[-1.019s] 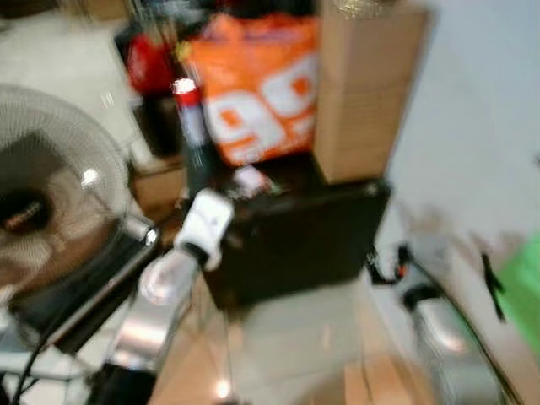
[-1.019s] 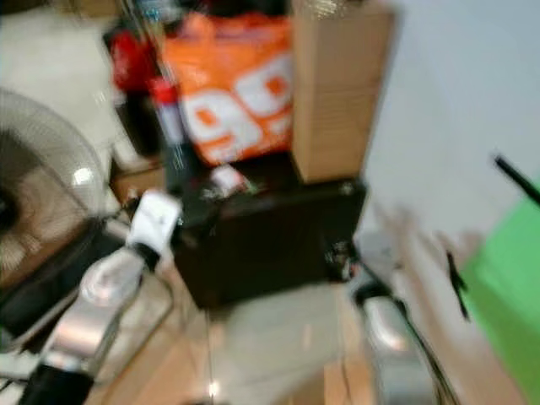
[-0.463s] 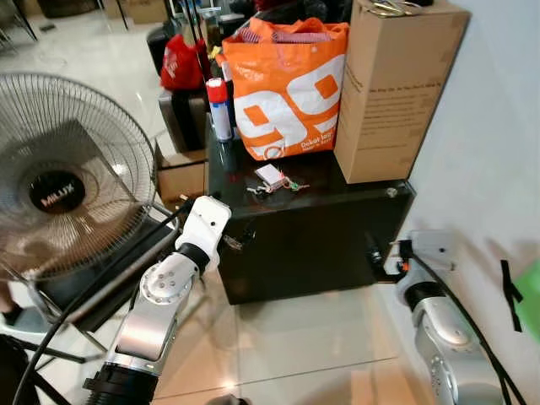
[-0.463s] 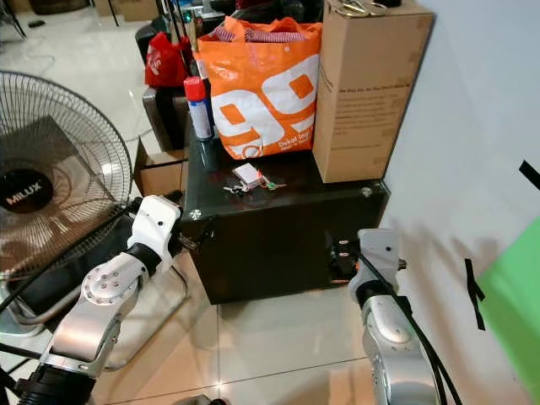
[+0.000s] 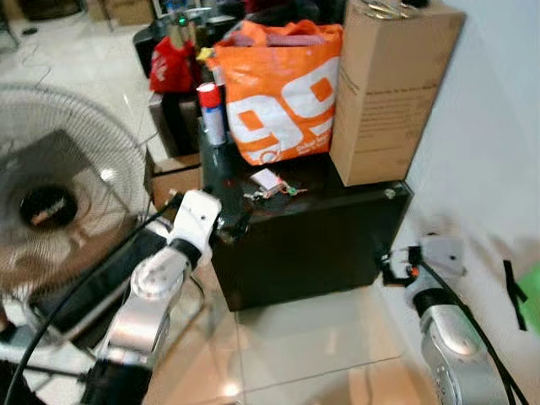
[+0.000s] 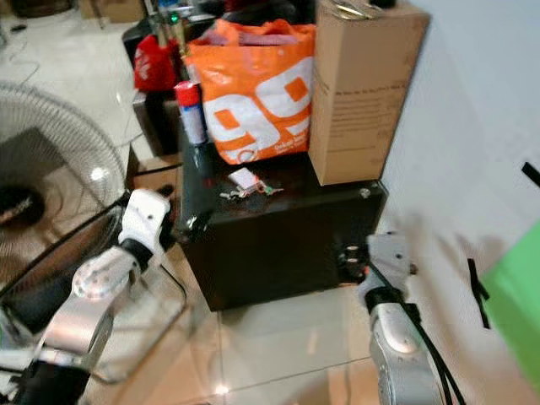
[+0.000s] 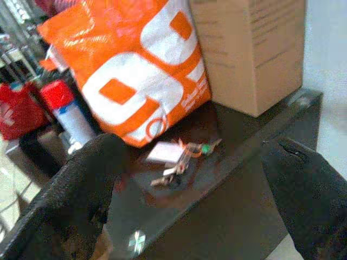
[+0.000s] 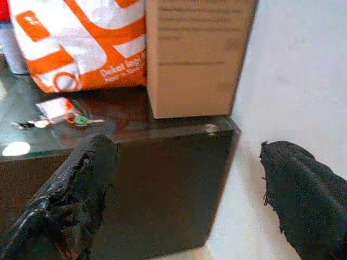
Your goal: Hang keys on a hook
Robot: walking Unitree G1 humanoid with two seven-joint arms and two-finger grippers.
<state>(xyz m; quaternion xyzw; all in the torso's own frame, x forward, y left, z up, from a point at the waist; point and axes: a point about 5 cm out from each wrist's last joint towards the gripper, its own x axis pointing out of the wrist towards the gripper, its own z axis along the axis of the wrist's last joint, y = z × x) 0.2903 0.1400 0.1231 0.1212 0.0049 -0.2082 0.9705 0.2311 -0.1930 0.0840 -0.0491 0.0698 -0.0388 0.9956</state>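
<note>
The keys, bunched with a pale tag and a small green piece, are lying on the glossy top of a black cabinet, near its front edge and just in front of an orange shopping bag. Nothing is touching them. A tall cardboard box is standing on the cabinet beside the bag, against the white wall. A spray can with a red cap is standing at the bag's other side.

The left gripper is hovering at the cabinet's front left corner, slightly above the level of the keys and apart from them; in the left wrist view its fingers are spread wide, with the keys showing between them. The right gripper is holding near the cabinet's front right corner, beside the wall; its fingers are likewise spread apart and gripping nothing.

A standing fan is occupying the tiled floor to the left. A red bag is sitting behind the cabinet.
</note>
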